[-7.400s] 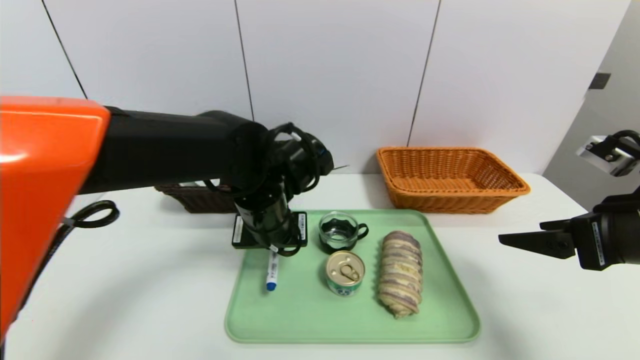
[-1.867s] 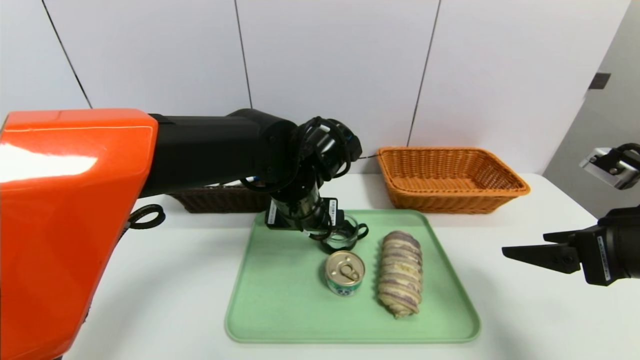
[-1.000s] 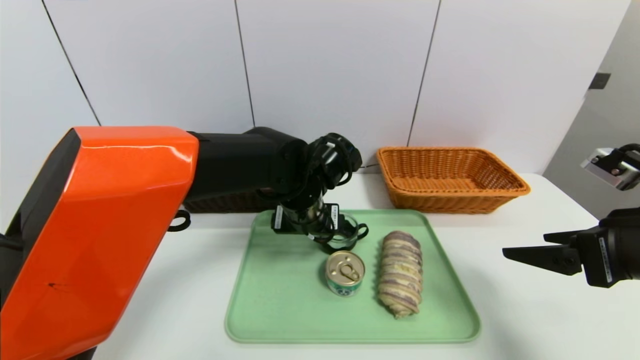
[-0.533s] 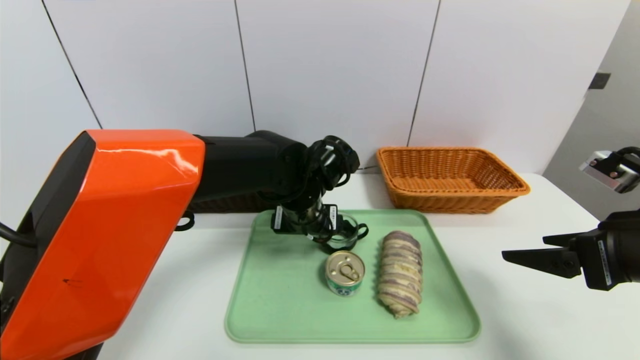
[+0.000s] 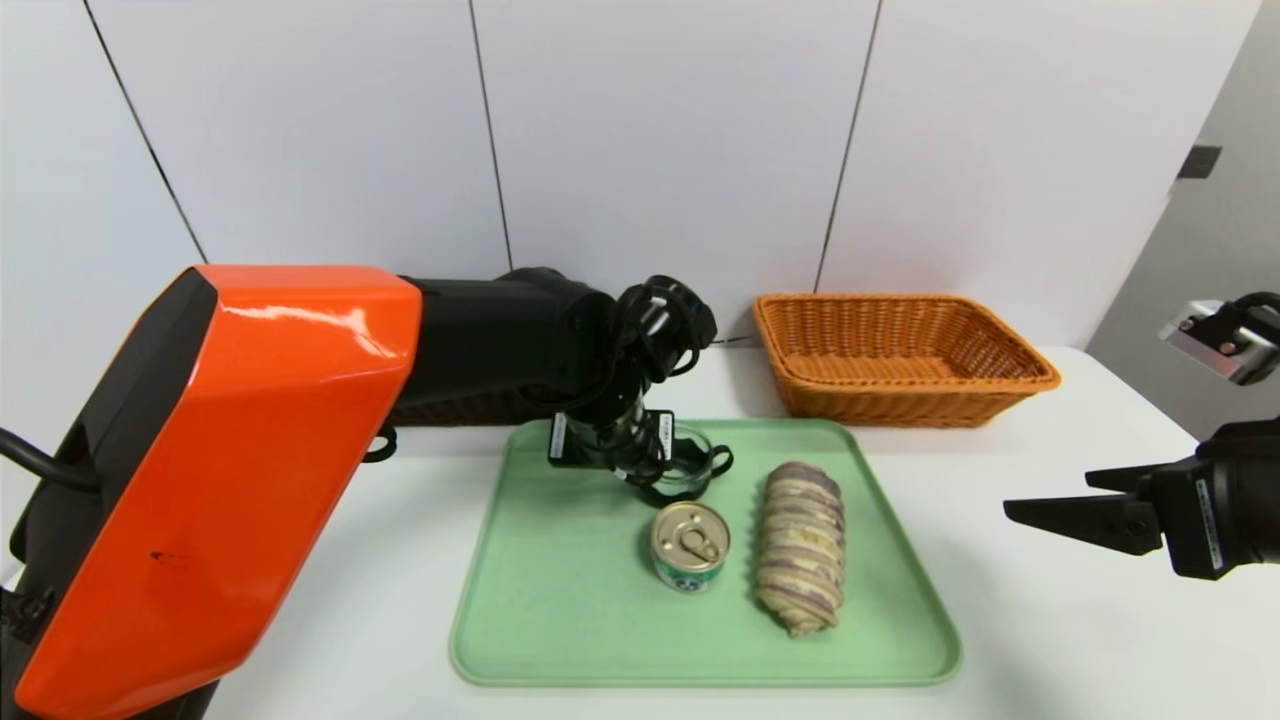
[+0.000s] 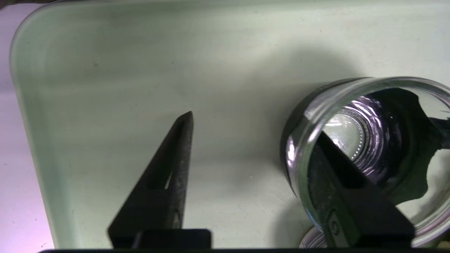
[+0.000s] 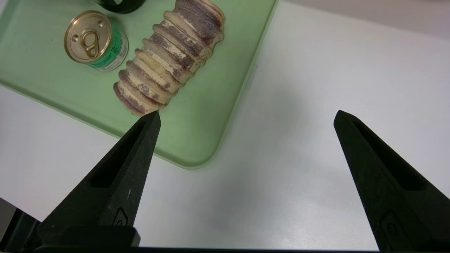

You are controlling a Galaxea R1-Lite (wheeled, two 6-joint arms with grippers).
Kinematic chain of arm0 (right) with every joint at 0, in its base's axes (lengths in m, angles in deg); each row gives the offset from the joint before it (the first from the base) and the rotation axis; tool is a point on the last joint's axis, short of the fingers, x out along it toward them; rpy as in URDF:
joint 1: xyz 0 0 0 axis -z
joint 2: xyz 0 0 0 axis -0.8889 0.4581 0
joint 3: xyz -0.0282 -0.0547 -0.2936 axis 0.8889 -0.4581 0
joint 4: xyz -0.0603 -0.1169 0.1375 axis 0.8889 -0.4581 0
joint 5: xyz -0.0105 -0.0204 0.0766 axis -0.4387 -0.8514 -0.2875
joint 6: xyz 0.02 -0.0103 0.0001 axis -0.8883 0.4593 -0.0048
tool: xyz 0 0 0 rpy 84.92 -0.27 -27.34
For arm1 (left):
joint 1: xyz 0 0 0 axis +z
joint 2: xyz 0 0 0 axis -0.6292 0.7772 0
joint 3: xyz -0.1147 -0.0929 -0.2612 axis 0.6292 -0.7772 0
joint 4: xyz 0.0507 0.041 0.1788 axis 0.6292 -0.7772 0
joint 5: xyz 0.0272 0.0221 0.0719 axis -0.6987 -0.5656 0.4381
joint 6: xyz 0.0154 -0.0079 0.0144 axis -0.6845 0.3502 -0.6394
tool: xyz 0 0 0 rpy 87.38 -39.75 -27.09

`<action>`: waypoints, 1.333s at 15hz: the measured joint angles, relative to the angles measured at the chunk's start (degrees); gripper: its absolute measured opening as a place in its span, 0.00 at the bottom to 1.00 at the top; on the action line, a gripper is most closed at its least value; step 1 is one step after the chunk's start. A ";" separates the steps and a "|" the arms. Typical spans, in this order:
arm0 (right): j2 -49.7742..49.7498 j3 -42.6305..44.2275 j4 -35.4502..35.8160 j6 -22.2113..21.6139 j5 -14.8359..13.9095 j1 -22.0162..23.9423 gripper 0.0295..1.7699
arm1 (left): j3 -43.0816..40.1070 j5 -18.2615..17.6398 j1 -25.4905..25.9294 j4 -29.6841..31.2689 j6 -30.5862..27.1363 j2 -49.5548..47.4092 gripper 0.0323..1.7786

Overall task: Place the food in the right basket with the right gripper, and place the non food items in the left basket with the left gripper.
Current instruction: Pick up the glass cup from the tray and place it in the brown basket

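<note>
1. now the left gripper (image 6: 253,140) has narrowed from fully spread, one finger inside the glass cup (image 5: 688,465), one outside, not yet pinching it; pickup seems imminent.
2. can (image 5: 690,544) and bread roll (image 5: 800,547) wait on the tray (image 5: 560,640).
3. right gripper (image 7: 246,119) hovers spread wide.

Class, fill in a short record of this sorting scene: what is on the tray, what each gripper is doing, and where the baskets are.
Tray: green, holds glass cup, can, bread roll
Glass cup: far end of tray
Can: upright
Bread roll: right of can
Left gripper: one finger inside cup, one outside, not clamped
Right gripper: open, over table right of tray
Orange basket: empty, behind tray
Dark basket: mostly hidden behind left arm
</note>
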 joint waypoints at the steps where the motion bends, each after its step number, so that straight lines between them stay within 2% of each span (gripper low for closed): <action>1: 0.00 -0.02 -0.02 0.00 0.00 0.00 0.96 | 0.00 0.00 0.00 0.00 0.05 0.17 0.47; 2: -0.02 -0.06 -0.02 0.00 0.00 0.00 0.96 | 0.00 -0.04 0.00 0.02 0.05 0.30 0.42; 4: -0.02 -0.06 0.00 -0.02 0.00 0.00 0.96 | 0.27 -0.04 0.00 0.33 0.05 0.37 0.06; 12: -0.13 -0.11 -0.02 0.00 0.02 0.00 0.96 | -0.13 -0.02 0.00 -0.52 -0.20 -1.38 0.05; 16: -0.16 -0.06 0.00 0.00 0.00 0.00 0.96 | -0.04 0.05 -0.05 -0.60 -2.78 -8.02 0.05; 20: -0.16 0.33 0.09 0.09 0.00 -0.04 0.96 | -0.04 0.11 -0.16 -0.13 -8.13 -16.84 0.05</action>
